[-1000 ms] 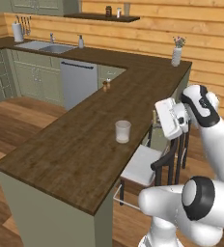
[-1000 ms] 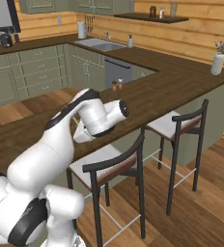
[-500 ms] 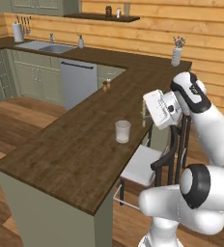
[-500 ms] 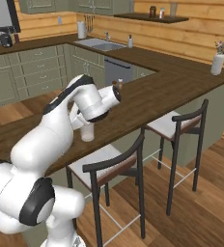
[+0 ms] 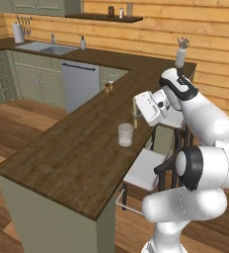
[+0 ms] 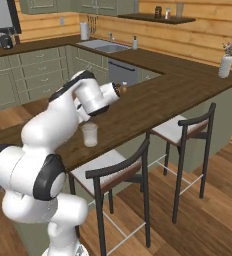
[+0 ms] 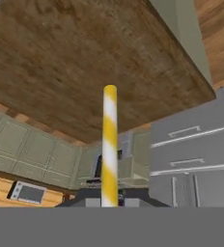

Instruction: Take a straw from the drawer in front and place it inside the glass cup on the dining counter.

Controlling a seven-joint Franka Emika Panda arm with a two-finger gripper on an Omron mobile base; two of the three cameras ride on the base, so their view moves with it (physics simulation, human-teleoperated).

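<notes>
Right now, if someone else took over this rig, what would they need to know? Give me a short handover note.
Gripper: shut on the straw, held over the dining counter.
Glass cup: upright on the dining counter near its stool-side edge, empty, a little nearer the base than the gripper.
Done: straw picked up and carried to the counter.
Left: bring the straw over the cup's mouth, lower it inside, release.

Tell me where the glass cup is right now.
The glass cup stands on the dining counter near its stool-side edge, just below the straw.
</notes>
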